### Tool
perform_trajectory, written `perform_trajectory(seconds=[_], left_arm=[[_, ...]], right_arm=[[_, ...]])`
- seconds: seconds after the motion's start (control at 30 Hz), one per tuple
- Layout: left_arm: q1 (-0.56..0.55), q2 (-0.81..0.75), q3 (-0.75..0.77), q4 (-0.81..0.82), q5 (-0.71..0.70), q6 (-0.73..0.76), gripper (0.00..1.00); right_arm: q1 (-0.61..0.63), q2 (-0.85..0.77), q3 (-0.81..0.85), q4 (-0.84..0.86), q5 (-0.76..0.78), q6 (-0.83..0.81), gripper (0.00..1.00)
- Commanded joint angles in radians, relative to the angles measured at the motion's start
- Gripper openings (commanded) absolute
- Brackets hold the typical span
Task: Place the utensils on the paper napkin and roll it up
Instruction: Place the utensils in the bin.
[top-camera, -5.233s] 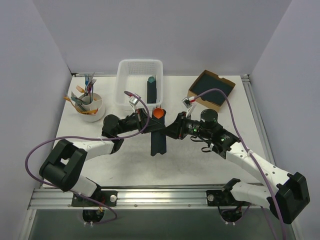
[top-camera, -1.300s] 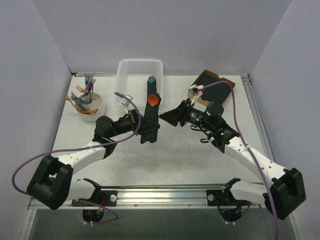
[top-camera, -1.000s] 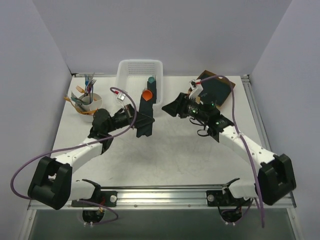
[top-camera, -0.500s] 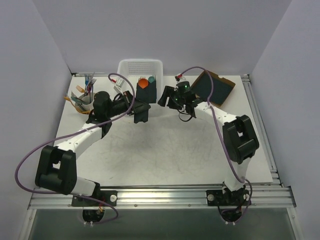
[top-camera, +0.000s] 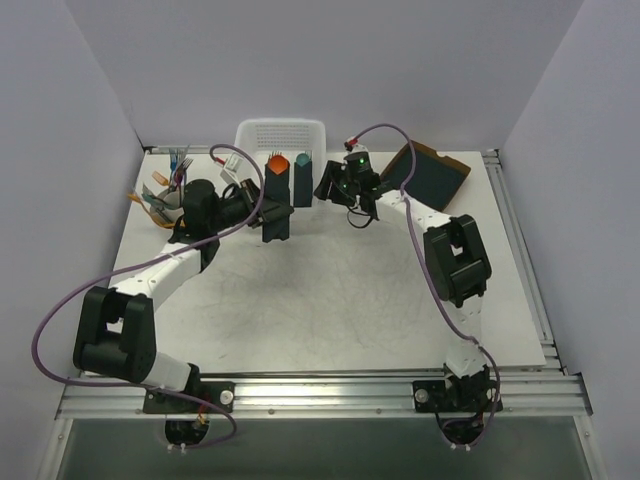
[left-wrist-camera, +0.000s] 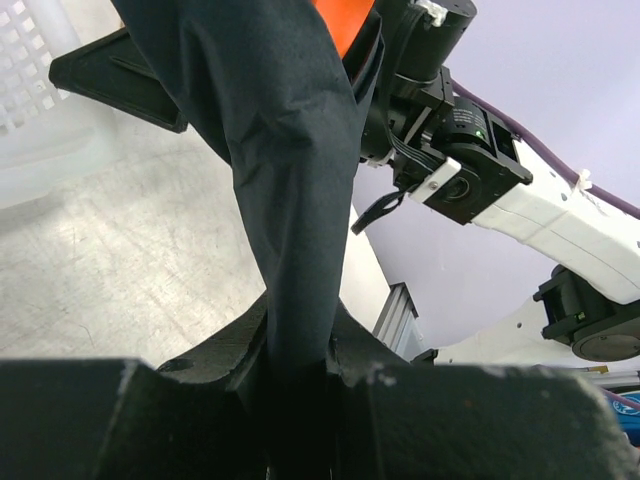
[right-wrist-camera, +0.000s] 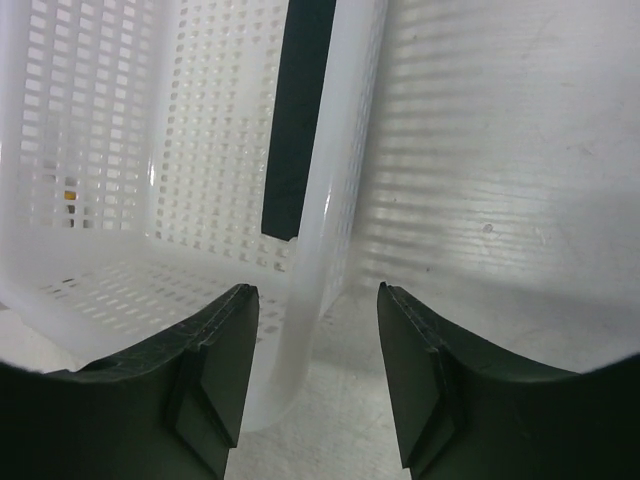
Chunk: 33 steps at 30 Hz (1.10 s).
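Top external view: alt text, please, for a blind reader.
The left gripper holds the rolled paper napkin by its near end, orange utensils showing at the far end, over the white basket's front edge. A teal-tipped roll lies in the basket; the open right gripper is beside its right wall.

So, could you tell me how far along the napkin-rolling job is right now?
Done: the paper napkin is rolled into a narrow bundle, an orange utensil tip showing at its top. In hand: the left end effector clamps the roll, raised at the white basket beside a teal-tipped roll. The right end effector is open, astride the basket's wall. Left: probably just laying the roll down and releasing.
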Motion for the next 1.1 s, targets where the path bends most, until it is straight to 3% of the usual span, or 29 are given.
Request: perform_trajectory(seconds=[0.0,0.1,0.27,0.67,1.07], left_arm=[[0.008,0.001,0.031,0.037,-0.002,0.016,0.02],[0.01,0.007,0.034,0.032,-0.012,0.019,0.02],[0.013,0.026,0.044,0.028,-0.017,0.011,0.03],[0.013,0.108,0.109,-0.018,-0.058,0.028,0.02],[0.002,0.311,0.227,-0.011,-0.065,0.041,0.03]], right_arm=[[-0.007,0.034,0.059,-0.007,0.019,0.005,0.5],[-0.007,0.048,0.065,-0.011,0.011,0.008,0.42],[-0.008,0.01,0.035,-0.017,0.016,0.002,0.19],[0.004,-0.206,-0.217,0.039,0.077,0.045,0.17],[0.059,-0.372,-0.449,0.093,0.174,0.155,0.16]])
